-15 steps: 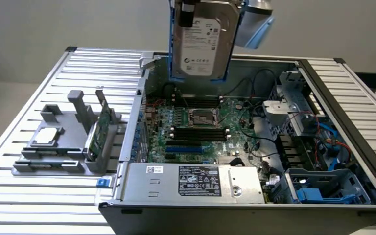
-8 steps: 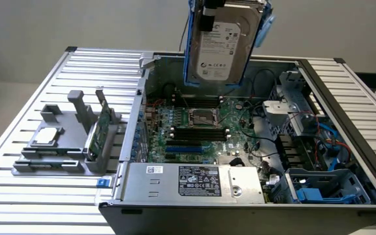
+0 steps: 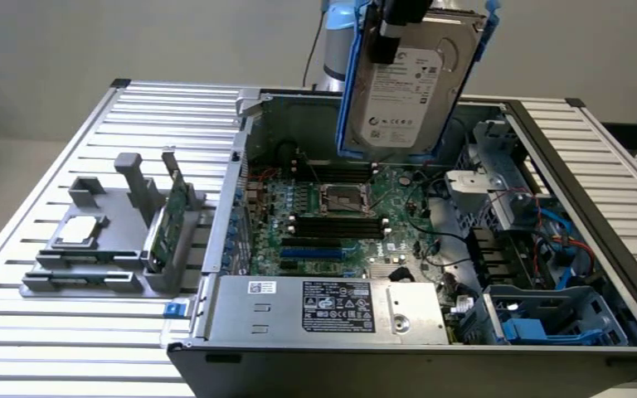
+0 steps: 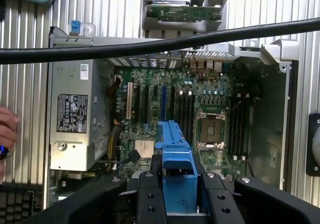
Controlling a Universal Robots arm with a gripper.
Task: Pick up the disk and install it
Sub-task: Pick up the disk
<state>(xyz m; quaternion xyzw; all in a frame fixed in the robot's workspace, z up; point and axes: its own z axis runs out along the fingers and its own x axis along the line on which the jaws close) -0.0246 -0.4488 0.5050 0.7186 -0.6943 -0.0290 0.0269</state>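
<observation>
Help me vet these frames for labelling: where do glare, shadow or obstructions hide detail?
Exterior view: even, soft light, no glare on the disk label; the computer case interior is shadowed toward the exterior view's right. Wrist view: a black cable crosses the case, and the gripper holding the disk covers part of the motherboard.

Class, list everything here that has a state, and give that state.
Case: on its side, panel off.
Disk: held on end in the air above the case, not installed.
End effector: shut on the disk's blue carrier.
Card: standing on edge in the holder.
Chip: lying flat on the holder.
</observation>
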